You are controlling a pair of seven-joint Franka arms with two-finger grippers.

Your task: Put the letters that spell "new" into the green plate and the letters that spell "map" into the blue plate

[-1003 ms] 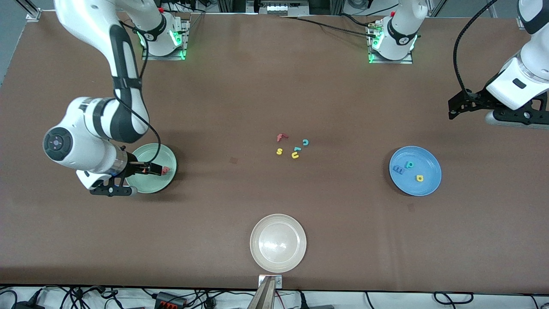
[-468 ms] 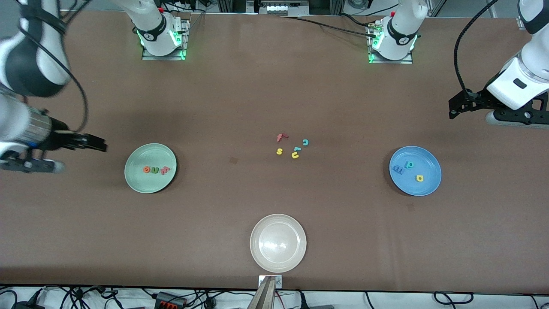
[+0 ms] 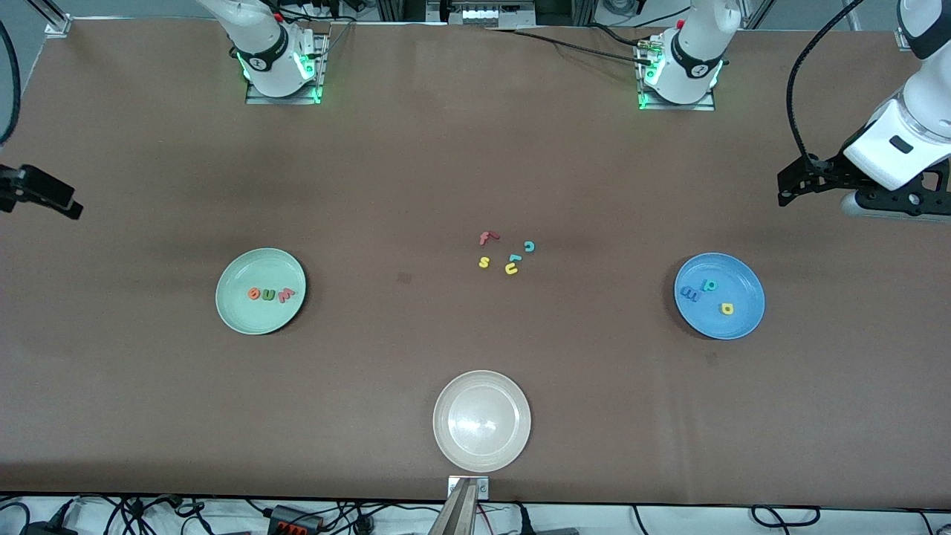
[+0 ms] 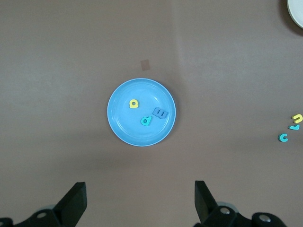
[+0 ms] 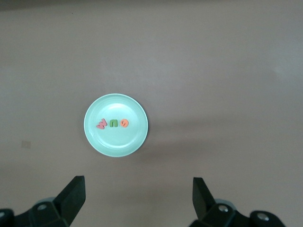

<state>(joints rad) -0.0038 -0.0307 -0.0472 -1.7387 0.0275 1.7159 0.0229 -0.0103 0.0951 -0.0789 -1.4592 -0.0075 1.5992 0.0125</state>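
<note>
Three plates sit on the bench (image 3: 148, 416). Nearest, one empty white-beige plate (image 3: 481, 420). Farther, the green plate (image 3: 260, 290) holds three letters: orange e (image 3: 254, 294), green n (image 3: 268, 296), red-pink w (image 3: 285, 296). The blue plate (image 3: 719, 296) holds three: blue m (image 3: 689, 295), teal p (image 3: 710, 284), yellow a (image 3: 726, 308). Farthest, five loose letters (image 3: 507, 253) lie mid-bench. The left claw (image 4: 139, 201) and the right claw (image 5: 137, 198) hang with fingers spread, empty, over the bench's ends.

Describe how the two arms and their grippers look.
Both arms are glossy white with black joint bands, on bases lit green. The left gripper is black, on a white wrist with a looping black cable. The right gripper is black too, with flat wedge-shaped fingers.
</note>
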